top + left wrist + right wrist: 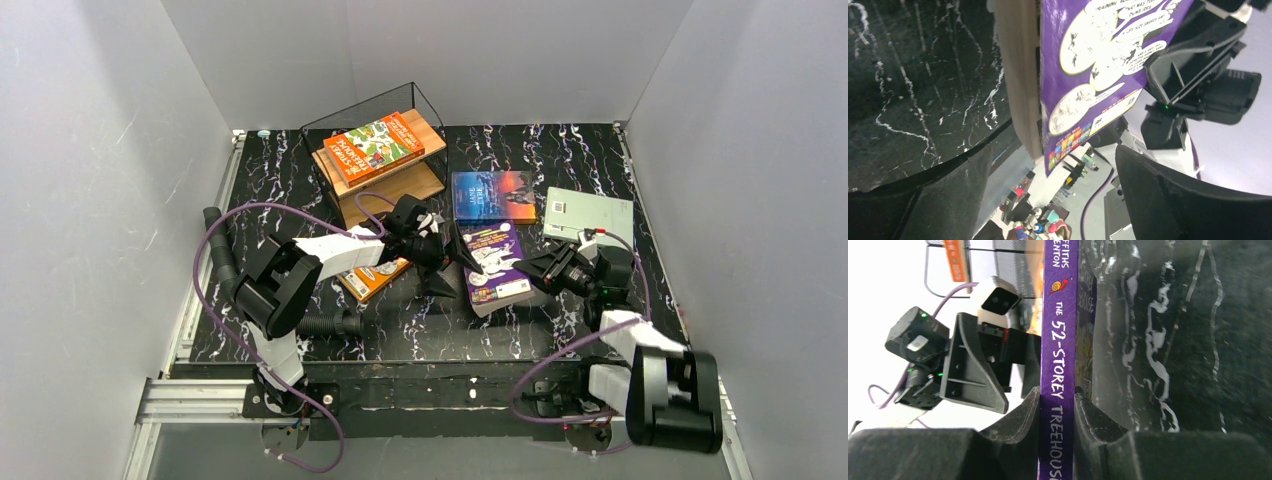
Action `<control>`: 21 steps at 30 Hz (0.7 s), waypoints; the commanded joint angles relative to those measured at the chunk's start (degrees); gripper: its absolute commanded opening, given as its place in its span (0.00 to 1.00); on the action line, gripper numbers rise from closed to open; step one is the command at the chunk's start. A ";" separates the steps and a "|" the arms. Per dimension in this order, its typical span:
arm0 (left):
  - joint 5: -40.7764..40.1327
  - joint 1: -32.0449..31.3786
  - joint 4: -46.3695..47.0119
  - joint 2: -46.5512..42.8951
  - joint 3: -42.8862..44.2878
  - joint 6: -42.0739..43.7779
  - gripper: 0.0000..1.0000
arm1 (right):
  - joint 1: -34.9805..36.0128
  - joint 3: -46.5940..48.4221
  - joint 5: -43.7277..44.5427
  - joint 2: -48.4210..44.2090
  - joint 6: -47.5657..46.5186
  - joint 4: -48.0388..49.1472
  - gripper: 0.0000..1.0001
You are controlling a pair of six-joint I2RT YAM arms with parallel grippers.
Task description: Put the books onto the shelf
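Right pincer [1055,400]: closed on the spine of the purple book [1058,340], one finger on each side. The fingertips can be seen at the bottom of the wrist view.
Left pincer [1053,150]: wide open, holding nothing. Its two fingers [948,200] stand far apart and the purple book's other edge is just in front of them. I cannot tell if they touch it.
Purple book: in the middle of the table [560,150], between the two pincers. I cannot tell if it lies flat or is tipped up a bit.
Shelf [395,185]: at the back of the table, on the left side. Its wire frame is thin and hard to see against the wall.
Red-green book [378,147]: flat on the top board of the shelf.
Orange book [372,279]: on the table in front of the shelf. The left arm [335,250] hides most of it, so only a corner shows.
Blue book [493,196]: flat on the table, just behind the purple book.
Grey book [590,215]: flat on the table, to the right of the blue book. The right pincer's cable covers its near edge.
Lower board of the shelf: partly hidden under the top board.
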 commanded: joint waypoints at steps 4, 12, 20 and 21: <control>-0.71 0.01 -10.87 -1.09 1.21 5.65 0.98 | 0.38 4.45 10.74 -15.90 -13.99 -34.32 0.01; -2.06 0.05 -15.23 2.25 2.48 7.59 0.98 | 1.98 3.62 15.82 -22.20 -15.44 -42.19 0.01; -1.92 -0.16 -15.85 10.61 6.70 7.75 0.93 | 7.25 0.09 16.13 -20.10 -11.27 -35.91 0.01; -1.31 -0.24 -14.77 11.42 7.21 7.23 0.91 | 7.92 -0.33 16.41 -19.99 -10.85 -34.95 0.01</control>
